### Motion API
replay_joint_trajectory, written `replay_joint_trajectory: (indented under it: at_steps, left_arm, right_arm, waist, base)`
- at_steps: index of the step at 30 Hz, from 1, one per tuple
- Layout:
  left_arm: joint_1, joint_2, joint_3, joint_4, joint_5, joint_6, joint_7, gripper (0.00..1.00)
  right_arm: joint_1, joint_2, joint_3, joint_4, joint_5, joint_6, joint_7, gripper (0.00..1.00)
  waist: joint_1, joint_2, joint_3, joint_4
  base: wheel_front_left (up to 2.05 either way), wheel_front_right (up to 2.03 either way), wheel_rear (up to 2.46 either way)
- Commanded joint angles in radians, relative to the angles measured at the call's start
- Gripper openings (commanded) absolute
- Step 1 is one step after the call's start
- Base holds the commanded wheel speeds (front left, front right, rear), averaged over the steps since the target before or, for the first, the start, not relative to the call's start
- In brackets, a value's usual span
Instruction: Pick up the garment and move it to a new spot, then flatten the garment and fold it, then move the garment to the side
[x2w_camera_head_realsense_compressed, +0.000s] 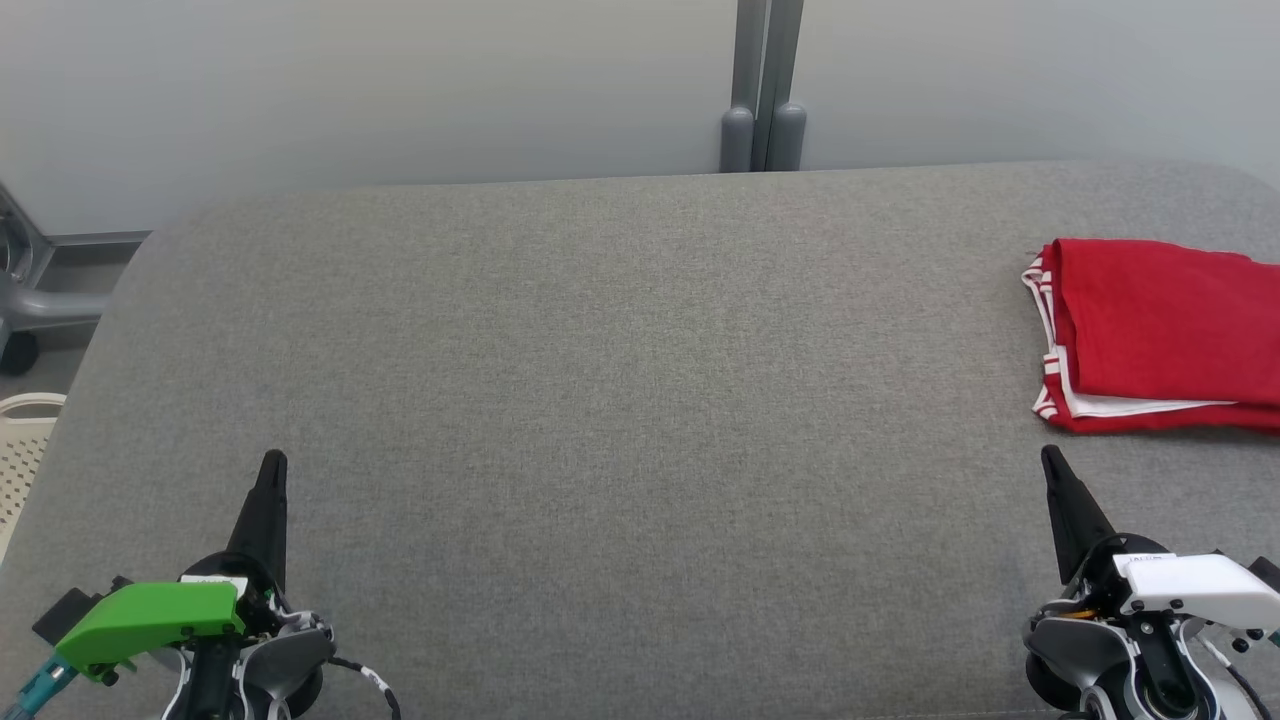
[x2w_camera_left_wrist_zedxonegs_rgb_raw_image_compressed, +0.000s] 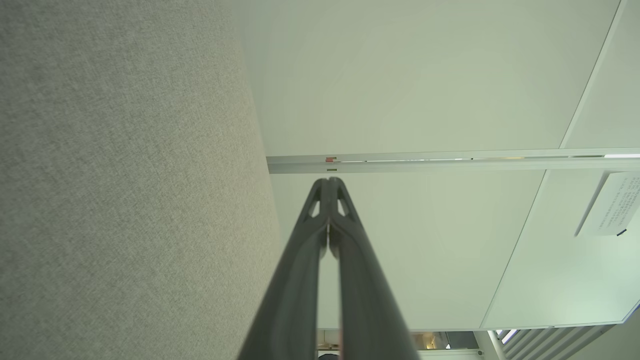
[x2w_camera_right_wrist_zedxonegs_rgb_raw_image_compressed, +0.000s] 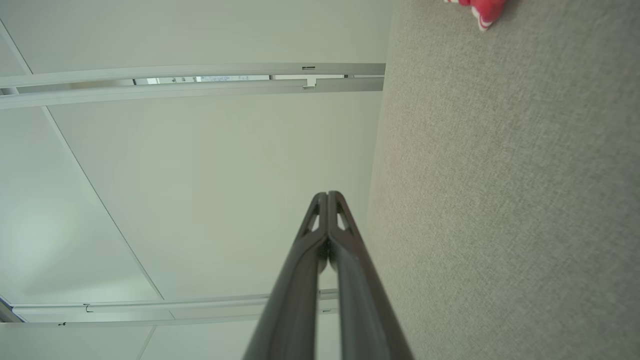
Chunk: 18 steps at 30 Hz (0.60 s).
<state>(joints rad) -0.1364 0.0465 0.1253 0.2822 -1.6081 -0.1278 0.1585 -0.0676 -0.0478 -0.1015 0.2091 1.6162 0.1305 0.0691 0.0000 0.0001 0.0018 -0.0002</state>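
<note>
The garment (x2w_camera_head_realsense_compressed: 1160, 335) lies on the table (x2w_camera_head_realsense_compressed: 640, 400) at the right edge, towards the back. The left gripper (x2w_camera_head_realsense_compressed: 272, 465) is over the front left corner. The right gripper (x2w_camera_head_realsense_compressed: 1052, 460) is over the front right corner, just before the garment. A basket (x2w_camera_head_realsense_compressed: 25, 450) stands off the left edge. A post (x2w_camera_head_realsense_compressed: 763, 100) stands behind the back edge.

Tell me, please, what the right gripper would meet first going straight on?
Probably the pale wall behind the table: the right gripper points past the red garment, though depth is unclear.
</note>
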Motion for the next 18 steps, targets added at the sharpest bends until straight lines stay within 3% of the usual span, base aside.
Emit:
replay_joint_trajectory:
  at_steps: [1,18]
  left_arm:
    - [-0.016,0.007,0.002,-0.003,0.001,-0.006,0.004,0.00]
    - [-0.016,0.007,0.002,-0.003,0.001,-0.006,0.003,0.00]
  right_arm:
    - [-0.009,-0.005,-0.002,-0.005,0.003,0.000,0.004,0.00]
    - [-0.009,-0.005,-0.002,-0.005,0.003,0.000,0.004,0.00]
  waist:
    - [0.0000,-0.0001,0.000,0.000]
    - [0.0000,-0.0001,0.000,0.000]
  base:
    - [0.00,0.00,0.00]
    - [0.00,0.00,0.00]
